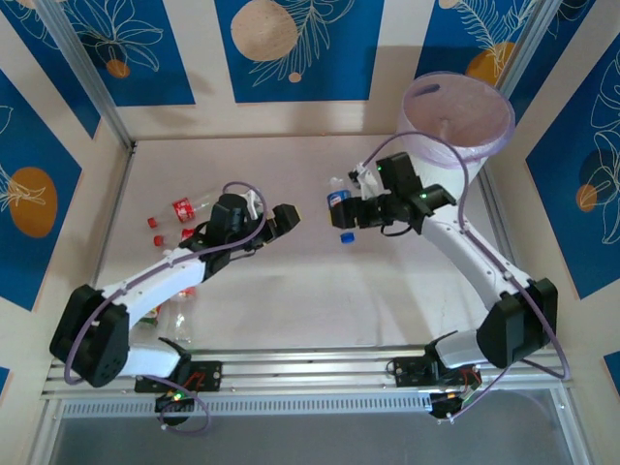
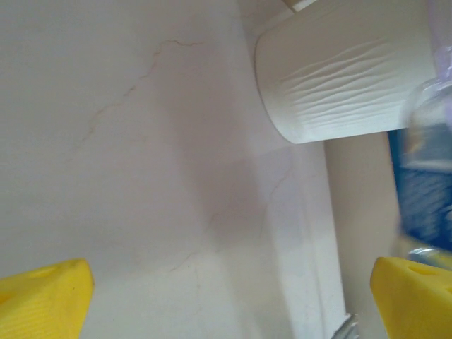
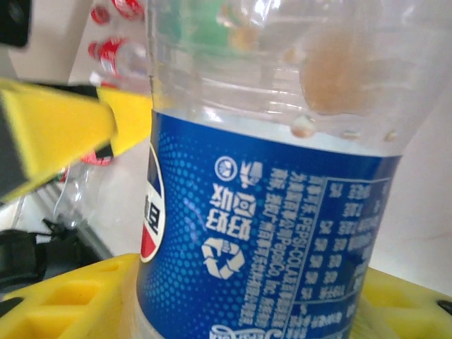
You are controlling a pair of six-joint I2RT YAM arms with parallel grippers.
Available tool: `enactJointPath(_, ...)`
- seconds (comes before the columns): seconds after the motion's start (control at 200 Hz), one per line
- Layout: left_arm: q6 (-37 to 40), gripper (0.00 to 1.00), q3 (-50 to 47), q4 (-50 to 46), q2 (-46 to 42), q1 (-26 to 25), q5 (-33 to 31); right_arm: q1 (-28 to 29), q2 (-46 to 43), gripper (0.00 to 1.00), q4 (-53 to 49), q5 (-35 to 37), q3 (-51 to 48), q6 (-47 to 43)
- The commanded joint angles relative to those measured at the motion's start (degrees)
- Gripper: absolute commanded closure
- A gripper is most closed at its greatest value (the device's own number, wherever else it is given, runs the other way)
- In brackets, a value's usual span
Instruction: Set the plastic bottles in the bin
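A clear bottle with a blue label hangs cap-down above the middle of the table. My right gripper is shut on it. In the right wrist view the blue-labelled bottle sits between my right gripper's yellow fingers. My left gripper stands open just left of the bottle, with nothing between its fingers; in its wrist view the left gripper has the blurred blue bottle at its right edge. The bin, white with a lilac liner, stands at the back right; its white wall also shows.
Red-capped clear bottles lie on the table at the left, beside and under my left arm; they also show as red-capped bottles behind the held one. A metal rail runs along the near edge. Walls close in the table on three sides.
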Motion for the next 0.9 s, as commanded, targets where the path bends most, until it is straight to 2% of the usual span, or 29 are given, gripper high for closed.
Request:
enactJointPath(0.0, 5.7, 0.0, 1.4, -10.2, -2.8, 0.8, -4.0, -2.9, -1.6, 0.57, -6.5, 6.3, 6.3, -5.3)
enactJointPath(0.43, 9.9, 0.0, 0.8, -22.9, -8.0, 1.0, -8.4, -16.9, 5.0, 0.65, -8.4, 21.4, 27.4, -11.7)
enactJointPath(0.66, 9.3, 0.0, -1.9, -22.8, -10.6, 1.0, -8.7, -23.7, 11.8, 0.74, -8.9, 23.1, 37.0, -12.7)
enactJointPath(0.895, 10.6, 0.0, -2.5, -26.1, -11.6, 1.1, -10.0, -28.9, 19.4, 0.9, -9.8, 22.3, 46.2, -12.5)
